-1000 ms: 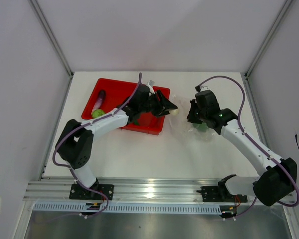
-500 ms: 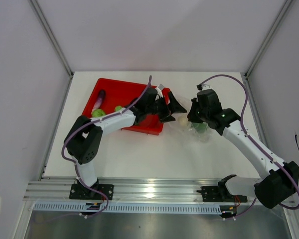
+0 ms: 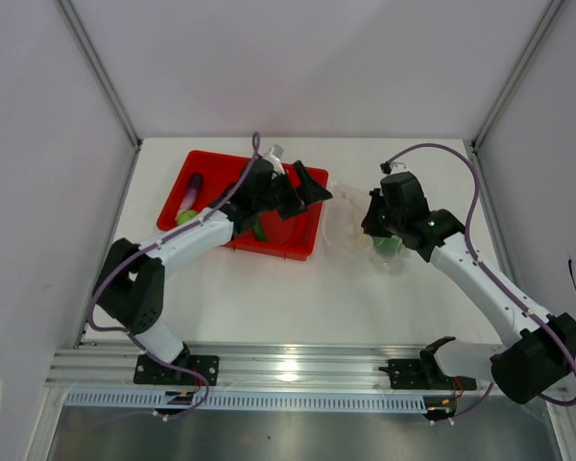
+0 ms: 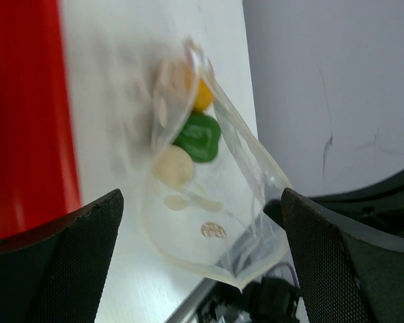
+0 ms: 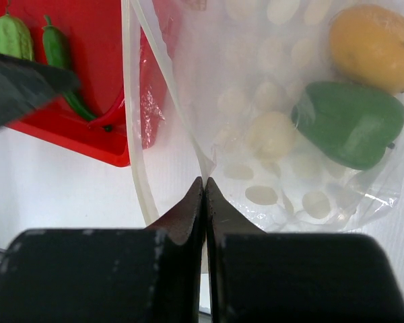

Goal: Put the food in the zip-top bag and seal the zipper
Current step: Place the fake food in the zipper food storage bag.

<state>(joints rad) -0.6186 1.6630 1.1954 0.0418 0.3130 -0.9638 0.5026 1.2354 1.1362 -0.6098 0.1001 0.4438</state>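
The clear zip-top bag [image 3: 348, 233] lies right of the red tray, its mouth toward the tray. Inside it are a yellow lemon [image 5: 374, 46], a green bell pepper [image 5: 350, 124] and a white ball [image 5: 273, 134]; they also show in the left wrist view: lemon [image 4: 203, 98], pepper [image 4: 198, 138], ball [image 4: 174, 166]. My right gripper [image 5: 204, 183] is shut on the bag's edge and also shows in the top view [image 3: 372, 224]. My left gripper [image 3: 303, 192] is open and empty above the tray's right end, facing the bag [image 4: 209, 222]. The eggplant [image 3: 190, 195] lies in the tray.
The red tray [image 3: 206, 168] sits at the back left and holds green vegetables [image 3: 185, 218], [image 3: 259, 230]; two show in the right wrist view [image 5: 12, 37], [image 5: 60, 50]. Enclosure walls and posts stand on both sides. The aluminium rail runs along the near edge.
My left gripper carried the white ball to the bag's mouth, let it go into the bag, and has drawn back left over the tray, open. The right gripper has kept hold of the bag.
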